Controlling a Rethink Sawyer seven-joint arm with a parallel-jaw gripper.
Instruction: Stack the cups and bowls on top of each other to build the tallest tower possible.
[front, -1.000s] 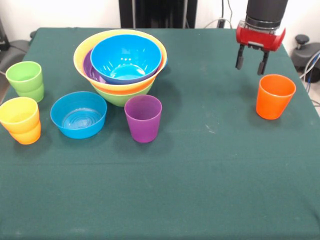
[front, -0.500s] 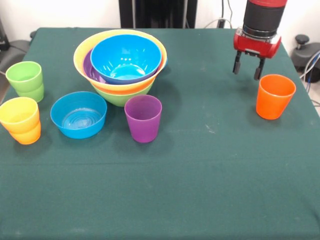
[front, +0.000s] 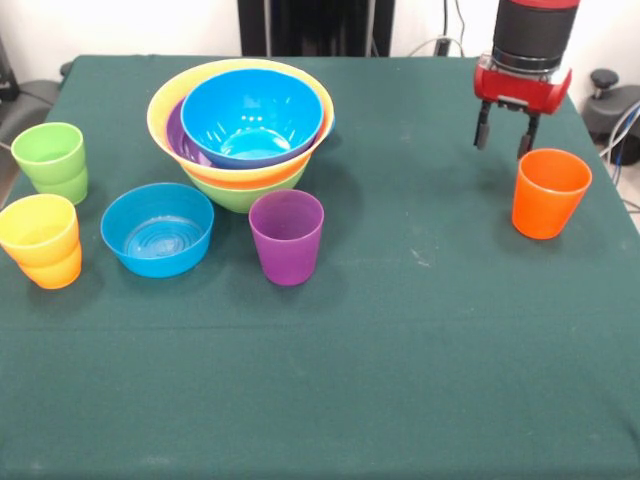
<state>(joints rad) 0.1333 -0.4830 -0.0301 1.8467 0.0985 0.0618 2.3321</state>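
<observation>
Your gripper (front: 503, 140) hangs above the green-covered table (front: 400, 340) near its right edge, fingers parted and holding nothing, just behind the orange cup (front: 549, 192), which stands upright and apart from everything else. Across the table you see the tower (front: 240, 130): a lime green bowl (front: 245, 190) at the base, a yellow bowl (front: 170, 100) and a purple bowl (front: 180, 135) nested in it, a big blue bowl (front: 252, 115) on top. In front of it stand the purple cup (front: 287, 237) and the smaller blue bowl (front: 158, 228). At the left edge sit green cups (front: 50, 160) and a yellow cup (front: 38, 228) nested in an orange one (front: 52, 270).
</observation>
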